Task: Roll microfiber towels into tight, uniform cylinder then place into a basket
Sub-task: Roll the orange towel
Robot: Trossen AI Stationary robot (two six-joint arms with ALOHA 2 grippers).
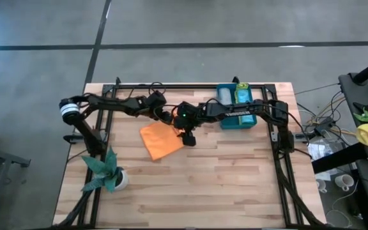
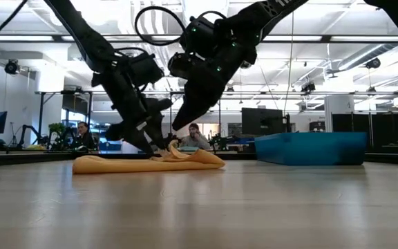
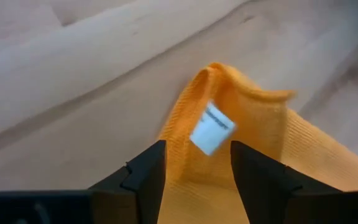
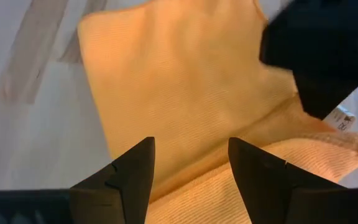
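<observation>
- The orange towel lies on the wooden table a little left of centre, mostly flat, with its far right corner bunched into a raised fold that carries a small white label.
- Our left gripper sits low over that fold. In its wrist view the two dark fingers stand partly apart with the orange cloth running up between them — the gap is plain, and we see no pinch on the fabric.
- Our right gripper hangs just beside the left one, over the same corner. Its fingers are also spread about halfway, the towel spread out beneath and beyond them, nothing held.
- From table height, both grippers come down onto the towel's right end, where the cloth humps up; the rest trails flat to the left.
- The teal basket stands at the table's far edge, to the right of the towel and well apart from it — a grey towel and a lime green towel already lie inside.
- A potted plant stands near the front left corner, close to the towel's near side.
- Bare wood lies open in front of and to the right of the towel.
</observation>
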